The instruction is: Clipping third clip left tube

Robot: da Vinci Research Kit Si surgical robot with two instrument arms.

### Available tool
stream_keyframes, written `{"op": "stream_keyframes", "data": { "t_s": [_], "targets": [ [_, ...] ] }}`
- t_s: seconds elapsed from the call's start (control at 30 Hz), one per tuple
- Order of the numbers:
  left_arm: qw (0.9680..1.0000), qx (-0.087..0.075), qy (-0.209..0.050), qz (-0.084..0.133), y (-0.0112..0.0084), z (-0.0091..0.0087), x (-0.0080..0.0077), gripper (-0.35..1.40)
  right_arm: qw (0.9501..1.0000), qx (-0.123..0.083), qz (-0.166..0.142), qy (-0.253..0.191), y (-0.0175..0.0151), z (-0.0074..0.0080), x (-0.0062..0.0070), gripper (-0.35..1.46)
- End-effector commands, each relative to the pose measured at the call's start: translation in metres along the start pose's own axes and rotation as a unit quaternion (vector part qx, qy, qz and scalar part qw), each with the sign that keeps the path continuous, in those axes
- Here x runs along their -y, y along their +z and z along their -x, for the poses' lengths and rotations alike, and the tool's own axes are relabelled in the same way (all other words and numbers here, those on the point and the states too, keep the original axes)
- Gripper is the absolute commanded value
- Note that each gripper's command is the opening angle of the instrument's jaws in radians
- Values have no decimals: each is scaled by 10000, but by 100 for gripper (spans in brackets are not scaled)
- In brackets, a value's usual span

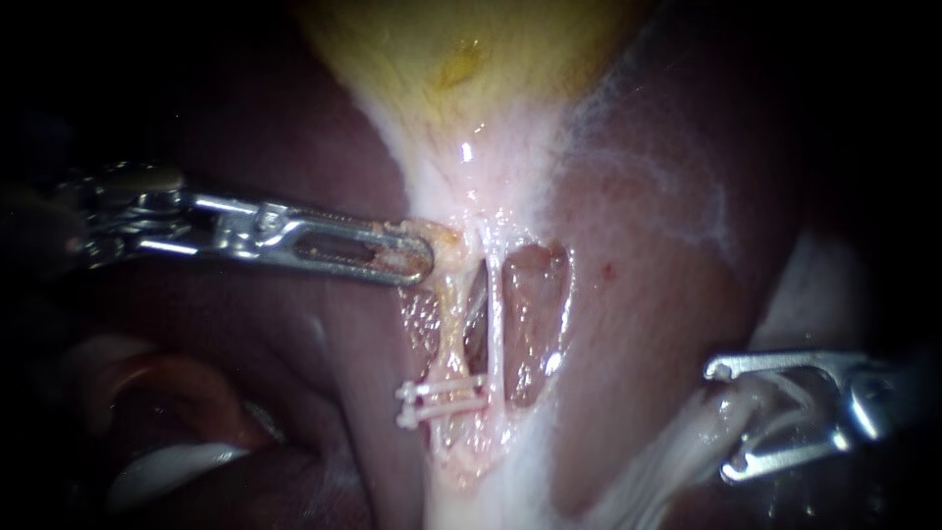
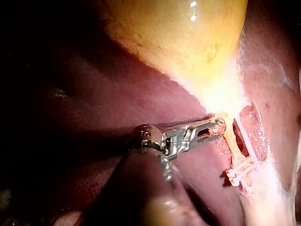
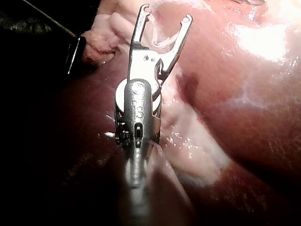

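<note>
- No text, label, brand or sign here that I can actually read.
- Closest thing is on the left instrument (image 2: 220, 126). In the left wrist view there are tiny stamped marks on the round metal hub behind its jaws, but they're too small and glary for me to make out.
- Same deal with the right instrument (image 3: 167, 12). In its own wrist view a few small marks sit on the hub, and I can't read those either.
- The endoscope view shows no lettering at all, not on the metal and not on the two clips (image 1: 442, 400).
</note>
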State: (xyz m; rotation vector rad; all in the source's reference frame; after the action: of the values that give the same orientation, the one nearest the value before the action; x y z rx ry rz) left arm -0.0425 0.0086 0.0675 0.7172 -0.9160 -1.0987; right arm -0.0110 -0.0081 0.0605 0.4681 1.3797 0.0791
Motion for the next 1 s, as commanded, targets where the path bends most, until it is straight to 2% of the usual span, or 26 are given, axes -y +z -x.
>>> {"op": "stream_keyframes", "data": {
  "t_s": [0.03, 0.17, 0.33, 0.5, 0.6, 0.7, 1.0],
  "targets": [
    [10000, 0, 0, -1, 0, 0, 0, -35, 10000, 0, -2, 0, 0, 0, 0, 50],
    [10000, -3, 0, -5, -2, 0, 0, -35, 10000, -1, -1, -1, 0, 0, 0, 50],
    [10000, -34, -15, -43, -16, 5, 3, -35, 10000, -1, 0, -1, 0, 1, 0, 50],
    [10000, -39, -59, -41, -37, 12, 19, -35, 10000, -1, 1, -1, 0, 1, 0, 50],
    [9999, -17, -128, -31, -51, 18, 34, -35, 10000, 0, 2, -1, 0, 1, 0, 50],
    [10000, 20, -94, -20, -60, 22, 43, -35, 10000, -1, 3, 0, 1, 1, 0, 50],
    [10000, 38, -67, -12, -69, 24, 42, -35, 10000, -15, 11, -25, 3, 0, -1, 50]
  ]
}}
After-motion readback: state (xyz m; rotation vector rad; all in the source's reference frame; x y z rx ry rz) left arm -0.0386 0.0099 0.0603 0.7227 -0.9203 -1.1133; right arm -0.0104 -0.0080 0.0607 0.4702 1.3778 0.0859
